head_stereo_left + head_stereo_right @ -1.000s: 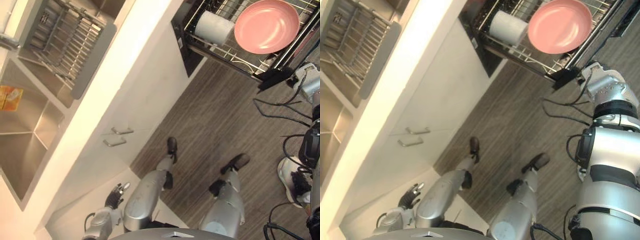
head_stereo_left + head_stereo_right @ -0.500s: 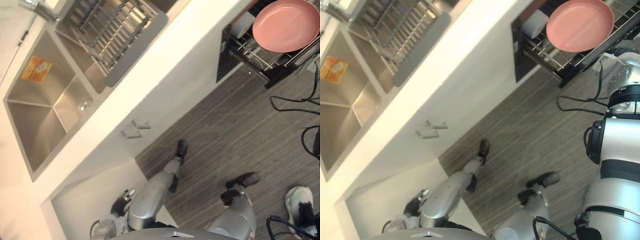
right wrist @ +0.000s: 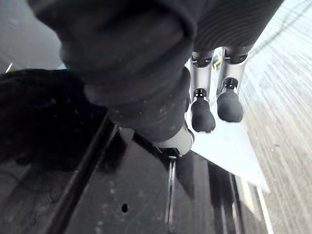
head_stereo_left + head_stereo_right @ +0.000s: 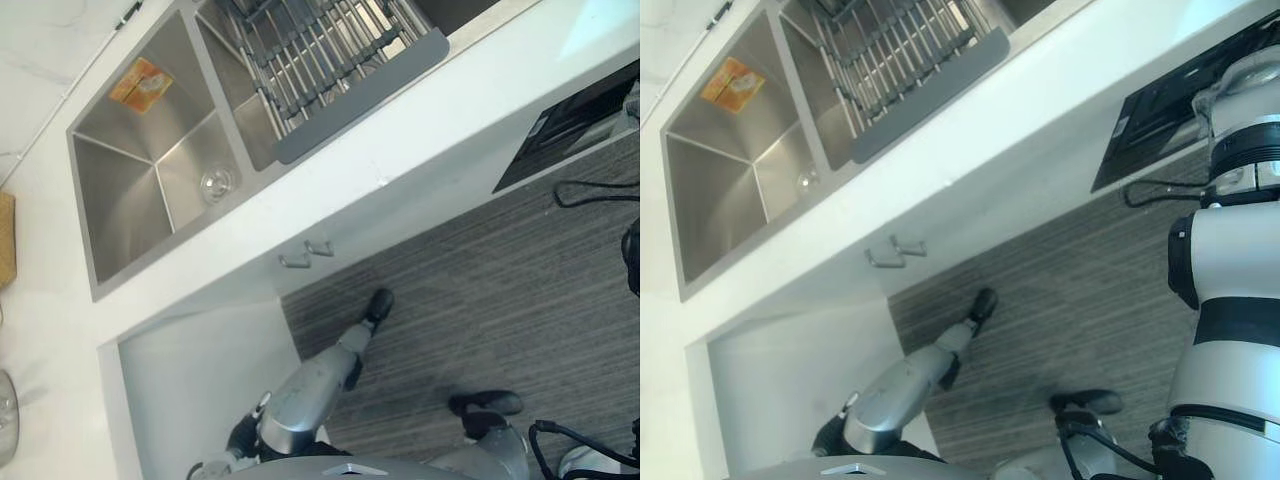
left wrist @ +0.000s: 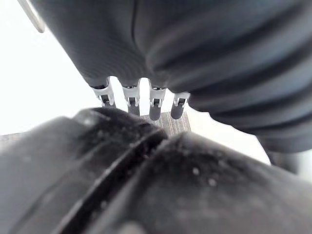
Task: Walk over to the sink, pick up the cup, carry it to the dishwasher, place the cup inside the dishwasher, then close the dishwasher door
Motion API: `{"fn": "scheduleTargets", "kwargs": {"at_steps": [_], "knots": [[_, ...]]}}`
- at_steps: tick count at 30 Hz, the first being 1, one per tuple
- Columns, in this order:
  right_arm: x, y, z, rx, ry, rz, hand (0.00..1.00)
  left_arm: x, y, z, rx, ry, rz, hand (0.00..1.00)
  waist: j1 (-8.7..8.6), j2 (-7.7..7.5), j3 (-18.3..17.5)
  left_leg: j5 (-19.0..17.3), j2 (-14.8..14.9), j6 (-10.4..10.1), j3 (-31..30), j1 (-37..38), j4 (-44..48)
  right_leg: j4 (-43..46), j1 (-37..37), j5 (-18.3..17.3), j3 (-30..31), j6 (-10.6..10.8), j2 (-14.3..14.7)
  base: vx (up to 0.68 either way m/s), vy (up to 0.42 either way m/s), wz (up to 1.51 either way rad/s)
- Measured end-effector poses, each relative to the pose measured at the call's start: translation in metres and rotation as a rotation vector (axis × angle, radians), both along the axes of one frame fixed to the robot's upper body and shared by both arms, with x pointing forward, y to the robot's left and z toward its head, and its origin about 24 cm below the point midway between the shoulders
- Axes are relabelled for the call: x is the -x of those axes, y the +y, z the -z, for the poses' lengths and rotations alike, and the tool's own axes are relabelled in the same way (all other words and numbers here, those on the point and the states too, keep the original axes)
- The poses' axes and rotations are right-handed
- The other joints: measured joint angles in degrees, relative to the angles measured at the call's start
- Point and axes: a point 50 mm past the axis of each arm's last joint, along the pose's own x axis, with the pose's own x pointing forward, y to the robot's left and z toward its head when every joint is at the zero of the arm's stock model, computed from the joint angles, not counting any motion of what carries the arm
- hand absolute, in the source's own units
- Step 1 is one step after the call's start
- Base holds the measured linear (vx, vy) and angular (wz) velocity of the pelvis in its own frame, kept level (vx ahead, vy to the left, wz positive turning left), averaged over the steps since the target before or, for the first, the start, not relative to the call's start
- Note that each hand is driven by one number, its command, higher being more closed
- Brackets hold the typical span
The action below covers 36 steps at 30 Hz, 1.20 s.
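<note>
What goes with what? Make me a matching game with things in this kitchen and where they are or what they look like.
Things:
1. cup
2. dish rack
3. handles
4. floor

Clues:
A. on the white cupboard front
B. grey, lying across the sink
C. whitish, in the dishwasher
D. dark and striped

Pairs: 1-C, 2-B, 3-A, 4-D

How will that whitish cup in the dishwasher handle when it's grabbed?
The cup looks smooth and opaque, so it is probably slippery. It seems to lie on its side in the dishwasher rack, so a sideways push might roll it.
</note>
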Motion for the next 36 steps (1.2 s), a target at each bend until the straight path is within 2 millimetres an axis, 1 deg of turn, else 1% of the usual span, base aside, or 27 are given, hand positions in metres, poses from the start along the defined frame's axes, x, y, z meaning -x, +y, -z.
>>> {"fn": "scheduleTargets", "kwargs": {"at_steps": [1,4,6,10,11,12,13,14,16,17,18,20,21,22,23,24,25,26,27,28,29,30,31,32,33,35,36], "knots": [[-0.001,0.003,-0.003,0.095,0.033,-0.001,0.00,0.000,0.001,0.000,-0.001,-0.006,-0.003,0.00,0.06,0.00,0.0,-0.1,0.4,-0.1,-0.2,0.0,0.1,0.0,0.3,-0.3,-0.4,-0.2,0.5,-0.02,-0.092,0.01],[-0.004,0.007,-0.004,0.236,0.127,0.021,0.00,0.001,0.008,0.000,-0.009,-0.021,-0.038,0.00,0.37,-0.16,0.1,-0.7,2.1,-0.9,-0.6,-0.8,1.3,-0.7,0.5,-0.3,-1.1,-0.5,2.6,-0.03,-0.128,-0.02],[-0.006,0.009,-0.001,0.217,0.159,-0.007,0.00,0.001,0.014,-0.001,-0.025,-0.033,-0.042,0.00,0.56,-0.45,0.3,-0.9,3.3,-1.5,-0.9,-0.8,1.6,-1.0,0.8,-0.5,-1.4,-0.9,4.0,-0.03,-0.158,-0.05],[-0.013,0.020,0.003,0.151,0.141,-0.079,0.00,-0.002,0.023,-0.003,-0.033,-0.058,-0.104,0.00,0.48,-1.32,1.0,-1.6,5.6,-2.6,-1.2,0.3,2.1,-2.3,2.5,-1.0,-1.6,-1.7,6.9,-0.02,-0.156,-0.11],[-0.016,0.026,0.000,0.139,0.113,-0.116,0.00,-0.004,0.027,-0.003,-0.037,-0.064,-0.134,0.00,0.23,-1.90,1.4,-1.7,6.4,-3.0,-1.2,0.9,2.1,-2.7,2.9,-1.1,-1.4,-1.9,7.8,-0.02,-0.136,-0.17],[-0.018,0.033,-0.003,0.106,0.065,-0.169,0.00,-0.005,0.031,-0.004,-0.038,-0.069,-0.168,0.00,-0.56,-2.67,2.0,-1.7,7.2,-3.5,-1.1,1.3,2.1,-3.1,3.4,-1.3,-1.4,-2.1,8.7,-0.03,-0.132,-0.16],[-0.018,0.036,-0.003,0.091,0.044,-0.194,0.00,-0.007,0.034,-0.005,-0.039,-0.073,-0.187,0.00,-0.97,-3.22,2.4,-1.7,7.7,-3.6,-1.1,1.5,2.1,-3.4,3.6,-1.3,-1.4,-2.2,9.2,-0.04,-0.125,-0.16],[-0.021,0.042,0.001,0.067,0.006,-0.258,0.00,-0.009,0.039,-0.007,-0.048,-0.085,-0.221,0.00,-1.75,-4.16,3.1,-1.8,8.4,-3.9,-0.9,2.2,2.1,-3.8,4.1,-1.6,-1.3,-2.6,10.0,-0.04,-0.121,-0.15],[-0.025,0.058,0.013,0.028,-0.054,-0.384,0.00,-0.015,0.049,-0.011,-0.067,-0.112,-0.269,0.00,-3.43,-6.94,5.0,-2.1,9.9,-4.5,-0.4,3.5,2.2,-4.7,5.3,-1.7,-0.9,-2.8,11.8,-0.05,-0.120,-0.18],[-0.025,0.061,0.020,0.011,-0.066,-0.420,0.00,-0.016,0.052,-0.012,-0.074,-0.119,-0.275,0.00,-3.77,-7.61,5.1,-2.3,10.2,-4.7,-0.2,3.6,2.1,-5.0,5.3,-1.7,-0.7,-3.0,12.2,-0.06,-0.079,-0.23],[-0.025,0.068,0.036,-0.027,-0.085,-0.494,0.00,-0.020,0.057,-0.014,-0.079,-0.131,-0.298,0.00,-4.06,-8.89,5.4,-2.4,10.7,-4.8,0.3,4.2,2.1,-5.7,5.4,-1.4,0.2,-3.3,13.0,-0.06,-0.056,-0.23],[-0.025,0.084,0.076,-0.106,-0.094,-0.602,0.00,-0.020,0.064,-0.015,-0.092,-0.128,-0.342,0.00,-4.81,-10.04,5.2,-2.5,11.1,-5.0,1.3,5.9,2.0,-6.9,6.7,-0.9,1.0,-3.3,13.8,-0.06,-0.042,-0.30],[-0.026,0.098,0.115,-0.183,-0.053,-0.668,0.00,-0.017,0.070,-0.015,-0.102,-0.123,-0.382,0.00,-5.20,-11.21,4.5,-2.6,11.4,-5.0,2.2,7.0,1.9,-8.1,7.3,-0.4,2.0,-3.2,14.4,-0.06,-0.031,-0.35],[-0.023,0.112,0.160,-0.278,0.005,-0.707,0.00,-0.013,0.078,-0.015,-0.122,-0.115,-0.424,0.00,-5.98,-12.23,3.2,-3.0,11.8,-5.1,3.1,7.5,1.9,-9.6,7.9,0.2,2.3,-3.2,15.3,-0.06,-0.027,-0.31],[-0.019,0.116,0.185,-0.341,0.041,-0.710,0.00,-0.011,0.082,-0.015,-0.131,-0.111,-0.440,0.00,-6.20,-12.80,2.5,-3.3,12.0,-5.1,3.2,7.7,1.9,-10.2,8.1,0.3,2.4,-3.2,15.8,-0.05,-0.033,-0.21],[-0.008,0.124,0.237,-0.461,0.130,-0.688,0.00,-0.010,0.088,-0.016,-0.143,-0.111,-0.474,0.00,-6.68,-13.91,1.6,-3.9,12.5,-5.2,3.6,8.7,1.9,-11.2,9.0,0.5,2.9,-3.1,16.6,-0.04,-0.035,-0.20],[0.009,0.132,0.286,-0.561,0.233,-0.660,0.00,-0.009,0.092,-0.016,-0.160,-0.110,-0.506,0.00,-6.98,-15.18,0.8,-4.1,12.7,-5.2,4.1,9.4,1.9,-12.1,9.7,0.8,3.1,-3.0,17.2,-0.05,-0.041,-0.19],[0.020,0.135,0.310,-0.609,0.286,-0.636,0.00,-0.009,0.094,-0.016,-0.165,-0.111,-0.516,0.00,-7.17,-15.77,0.1,-4.2,12.8,-5.3,4.3,9.4,1.9,-12.5,9.8,1.0,3.2,-3.0,17.4,-0.04,-0.030,-0.11],[0.045,0.136,0.355,-0.738,0.359,-0.542,0.00,-0.009,0.094,-0.016,-0.178,-0.104,-0.529,0.00,-7.59,-16.62,-0.6,-4.2,13.0,-5.3,4.3,10.2,1.9,-13.9,11.0,1.8,3.1,-3.0,18.2,-0.03,-0.038,-0.03],[0.083,0.132,0.404,-0.924,0.415,-0.382,0.00,-0.008,0.094,-0.016,-0.188,-0.096,-0.541,0.00,-7.87,-17.20,-1.1,-4.3,13.0,-5.3,4.3,11.5,1.9,-15.8,13.1,2.8,2.8,-2.8,19.1,-0.02,-0.030,0.02],[0.102,0.130,0.425,-1.021,0.429,-0.290,0.00,-0.007,0.093,-0.015,-0.190,-0.091,-0.547,0.00,-8.03,-17.46,-1.4,-4.4,13.0,-5.3,4.3,12.0,1.9,-16.6,14.0,3.2,2.6,-2.7,19.4,-0.03,-0.030,0.07],[0.143,0.130,0.457,-1.157,0.442,-0.127,0.00,-0.005,0.093,-0.014,-0.199,-0.085,-0.564,0.00,-8.34,-17.89,-1.9,-5.0,13.0,-5.4,4.2,13.0,1.9,-18.1,15.6,3.7,2.1,-2.5,20.1,-0.05,-0.008,0.11],[0.183,0.134,0.481,-1.276,0.439,0.023,0.00,-0.001,0.094,-0.012,-0.212,-0.073,-0.594,0.00,-8.93,-18.52,-2.6,-5.1,13.0,-5.4,4.0,13.4,2.0,-19.4,16.5,4.0,1.7,-2.3,20.6,-0.06,-0.006,0.10],[0.200,0.136,0.489,-1.308,0.441,0.083,0.00,0.001,0.095,-0.012,-0.221,-0.068,-0.599,0.00,-9.21,-18.87,-3.1,-5.2,13.0,-5.4,3.9,13.3,2.0,-20.1,16.6,4.0,1.6,-2.1,20.8,-0.08,-0.003,0.06],[0.227,0.139,0.500,-1.343,0.440,0.182,0.00,0.003,0.095,-0.010,-0.246,-0.053,-0.590,0.00,-9.64,-19.35,-3.6,-5.2,13.1,-5.4,3.6,13.1,1.9,-20.7,16.8,4.1,1.4,-2.4,21.2,-0.08,-0.001,0.02],[0.241,0.136,0.503,-1.357,0.413,0.264,0.00,0.004,0.094,-0.010,-0.274,-0.050,-0.554,0.00,-9.94,-19.43,-3.7,-5.4,13.1,-5.5,3.4,12.7,1.9,-21.6,17.1,4.5,1.4,-2.6,21.7,-0.12,0.000,0.07],[0.240,0.135,0.503,-1.364,0.379,0.299,0.00,0.005,0.094,-0.009,-0.289,-0.042,-0.540,0.00,-10.09,-19.42,-4.3,-5.4,13.2,-5.5,3.2,12.1,1.9,-22.4,17.2,4.6,1.3,-2.5,22.2,-0.17,-0.006,0.15]]}}
